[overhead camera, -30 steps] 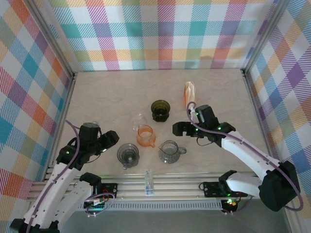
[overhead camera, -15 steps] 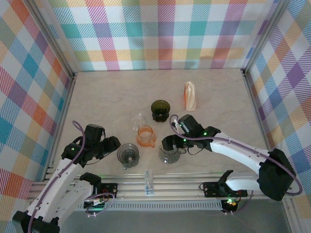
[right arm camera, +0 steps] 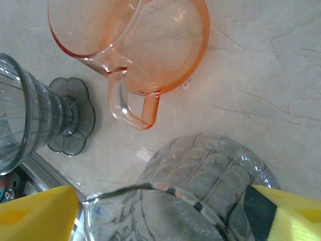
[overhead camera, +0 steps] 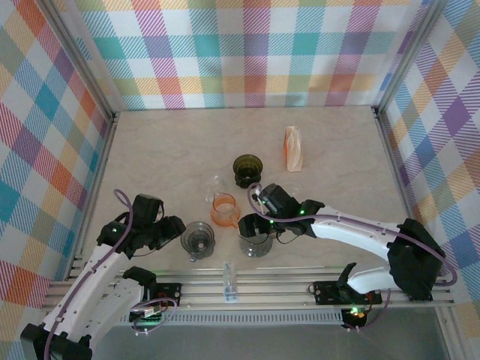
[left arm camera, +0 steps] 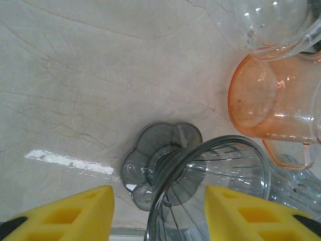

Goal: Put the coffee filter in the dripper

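The coffee filter (overhead camera: 293,148), a folded orange-and-white piece, lies at the back right of the table, away from both arms. A smoky grey dripper (overhead camera: 197,238) on a flower-shaped foot (left arm camera: 160,165) stands at the near left. My left gripper (overhead camera: 174,227) is just left of it, open, and the dripper's rim (left arm camera: 210,186) sits between the yellow fingers (left arm camera: 65,216). My right gripper (overhead camera: 253,229) hangs open over a ribbed clear glass jug (right arm camera: 210,191), its yellow fingers (right arm camera: 35,213) on either side of it.
An orange handled jug (overhead camera: 224,209) stands between the two arms, with a small clear glass (overhead camera: 216,184) behind it. A dark green dripper (overhead camera: 247,170) sits further back. A small clear bottle (overhead camera: 229,281) rests on the front rail. Checked walls enclose the table.
My right arm has swung left and nearer, from beside the coffee filter to over the clear glass jug. The left gripper has crept slightly nearer to the grey dripper.
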Robot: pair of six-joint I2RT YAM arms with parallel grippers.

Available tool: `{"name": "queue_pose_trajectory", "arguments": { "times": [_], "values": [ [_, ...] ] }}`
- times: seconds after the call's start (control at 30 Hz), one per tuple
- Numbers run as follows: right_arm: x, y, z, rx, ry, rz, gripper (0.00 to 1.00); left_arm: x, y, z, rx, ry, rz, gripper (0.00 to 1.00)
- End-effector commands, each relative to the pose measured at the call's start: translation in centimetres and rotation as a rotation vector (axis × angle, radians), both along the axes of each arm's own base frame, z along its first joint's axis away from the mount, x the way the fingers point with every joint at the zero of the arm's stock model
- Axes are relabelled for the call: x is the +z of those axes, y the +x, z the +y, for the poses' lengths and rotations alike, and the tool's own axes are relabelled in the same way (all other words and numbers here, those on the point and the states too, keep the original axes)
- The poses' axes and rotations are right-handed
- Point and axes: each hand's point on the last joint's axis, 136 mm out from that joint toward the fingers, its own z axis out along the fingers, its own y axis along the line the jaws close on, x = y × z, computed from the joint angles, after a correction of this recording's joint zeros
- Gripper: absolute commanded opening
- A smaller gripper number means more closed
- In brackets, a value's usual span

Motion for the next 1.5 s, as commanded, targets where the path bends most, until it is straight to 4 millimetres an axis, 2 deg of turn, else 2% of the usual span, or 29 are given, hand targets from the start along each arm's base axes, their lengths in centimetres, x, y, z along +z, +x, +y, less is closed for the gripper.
{"name": "queue_pose_trajectory", "arguments": {
  "times": [0.0,0.1,0.23,0.47,0.67,0.87,1.07,1.23,1.37,1.47],
  "values": [
    [2.2,1.3,1.3,-0.038,0.053,-0.053,0.88,-1.0,-1.4,0.1,0.003,0.009,0.069,0.47],
    [2.9,2.1,0.3,-0.076,0.024,-0.104,0.9,-1.3,-1.8,0.3,-0.005,0.039,0.087,0.42],
    [3.5,2.5,-1.1,-0.112,-0.012,-0.148,0.92,-2.1,-2.1,-0.1,-0.035,0.06,0.11,0.42],
    [4.4,3.0,-5.5,-0.206,-0.097,-0.208,0.96,-2.6,-1.8,-1.4,-0.084,0.079,0.1,0.41],
    [3.6,2.2,-10.1,-0.293,-0.167,-0.19,0.98,-2.9,-1.6,-1.7,-0.107,0.111,0.11,0.31],
    [2.2,0.8,-13.6,-0.369,-0.227,-0.159,0.99,-3.1,-1.2,-2.0,-0.11,0.113,0.107,0.23],
    [0.6,-0.7,-16.7,-0.426,-0.299,-0.128,0.99,-2.9,-1.1,-2.0,-0.111,0.11,0.088,0.01],
    [-1.0,-1.8,-17.7,-0.446,-0.32,-0.084,0.99,-1.4,-0.8,-2.5,-0.116,0.072,0.037,0.0],
    [-1.9,-2.2,-17.9,-0.442,-0.333,-0.065,0.99,1.2,-0.2,-3.4,-0.153,0.019,-0.032,0.0],
    [-2.7,-2.2,-17.3,-0.423,-0.326,-0.047,0.97,3.3,0.1,-4.4,-0.193,-0.024,-0.075,0.0]
  ]
}}
